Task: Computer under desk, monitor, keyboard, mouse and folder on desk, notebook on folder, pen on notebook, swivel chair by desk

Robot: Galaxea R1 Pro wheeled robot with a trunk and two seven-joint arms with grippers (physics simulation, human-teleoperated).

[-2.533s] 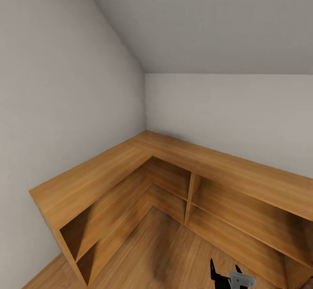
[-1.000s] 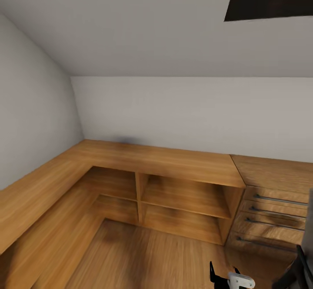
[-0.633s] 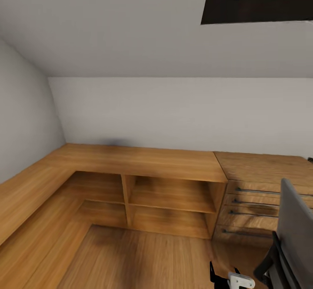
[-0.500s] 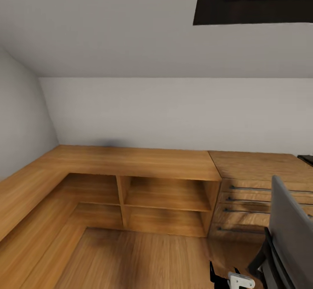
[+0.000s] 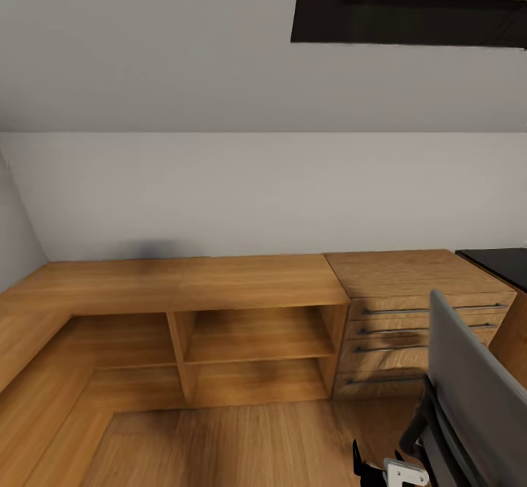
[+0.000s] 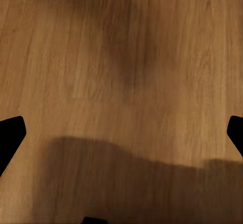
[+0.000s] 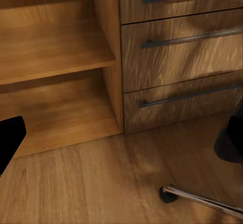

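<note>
Looking at a low wooden shelf unit [image 5: 249, 326] along the white wall, with a light wooden drawer unit [image 5: 410, 326] right beside it. Swivel chair [image 5: 468, 399] at the lower right of the head view, grey back toward the camera, chrome leg and caster [image 7: 195, 196] on the wood floor [image 6: 121, 82] near the drawers. Black desk [image 5: 505, 264] corner just past the drawer unit. Right gripper [image 5: 379, 465] low in the head view, spread open, holding nothing. Left gripper [image 6: 121, 133] over bare floor, fingertips wide apart, also holding nothing.
</note>
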